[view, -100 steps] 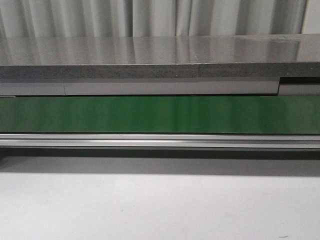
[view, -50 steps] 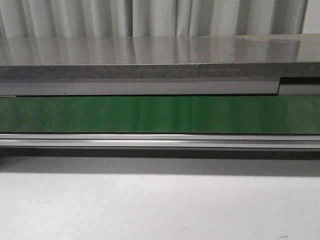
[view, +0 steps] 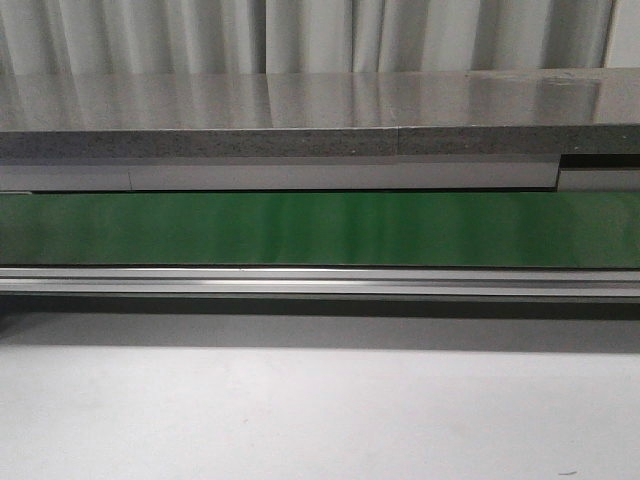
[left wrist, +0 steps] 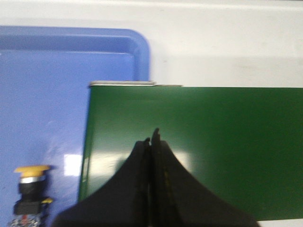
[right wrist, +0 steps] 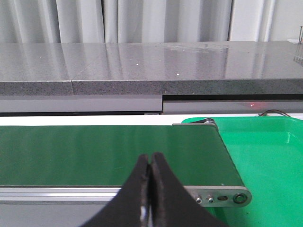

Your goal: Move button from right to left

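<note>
The button point(left wrist: 32, 188), with a yellow-orange cap on a black body, lies in the blue tray point(left wrist: 71, 71) in the left wrist view, beside the end of the green conveyor belt point(left wrist: 199, 142). My left gripper point(left wrist: 152, 137) is shut and empty, hovering above the belt's end, a little to the side of the button. My right gripper point(right wrist: 151, 158) is shut and empty in front of the green belt point(right wrist: 94, 153), near its other end. No gripper and no button shows in the front view.
The green belt point(view: 320, 228) runs across the front view with an aluminium rail point(view: 320, 282) in front and a grey stone counter point(view: 300, 110) behind. A green tray point(right wrist: 265, 161) lies past the belt's end in the right wrist view. White table point(view: 320, 420) lies nearest.
</note>
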`<move>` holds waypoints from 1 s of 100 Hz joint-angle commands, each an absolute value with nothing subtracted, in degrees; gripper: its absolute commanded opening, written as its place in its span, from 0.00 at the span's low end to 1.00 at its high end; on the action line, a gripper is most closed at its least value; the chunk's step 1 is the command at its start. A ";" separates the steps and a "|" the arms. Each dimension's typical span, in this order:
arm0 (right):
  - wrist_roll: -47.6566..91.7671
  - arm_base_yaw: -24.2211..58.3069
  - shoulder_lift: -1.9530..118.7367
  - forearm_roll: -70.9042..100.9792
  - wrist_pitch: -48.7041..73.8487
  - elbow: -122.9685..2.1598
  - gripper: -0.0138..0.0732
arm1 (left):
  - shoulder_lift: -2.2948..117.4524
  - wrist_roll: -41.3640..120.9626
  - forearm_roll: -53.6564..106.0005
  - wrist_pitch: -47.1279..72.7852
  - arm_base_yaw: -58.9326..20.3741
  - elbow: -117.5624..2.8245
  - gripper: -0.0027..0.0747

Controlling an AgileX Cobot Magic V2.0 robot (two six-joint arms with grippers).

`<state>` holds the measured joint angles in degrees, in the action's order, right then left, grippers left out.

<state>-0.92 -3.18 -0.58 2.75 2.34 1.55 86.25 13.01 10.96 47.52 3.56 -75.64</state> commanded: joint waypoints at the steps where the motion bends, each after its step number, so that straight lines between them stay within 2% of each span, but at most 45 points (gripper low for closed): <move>1: -0.77 -3.42 -1.36 2.84 -2.39 0.70 0.08 | 83.13 13.09 12.44 43.58 -0.12 -77.41 0.01; 31: -0.77 -3.42 -1.36 2.84 -2.39 0.70 0.08 | 77.93 13.09 12.64 39.59 -6.62 -73.28 0.01; 100: -0.77 -3.42 -1.36 2.84 -2.39 0.70 0.08 | 46.19 13.09 14.43 24.61 -6.85 -44.99 0.01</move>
<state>-0.92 -3.18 -0.58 2.75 2.34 1.55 50.04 13.28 12.57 29.90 -6.36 -45.87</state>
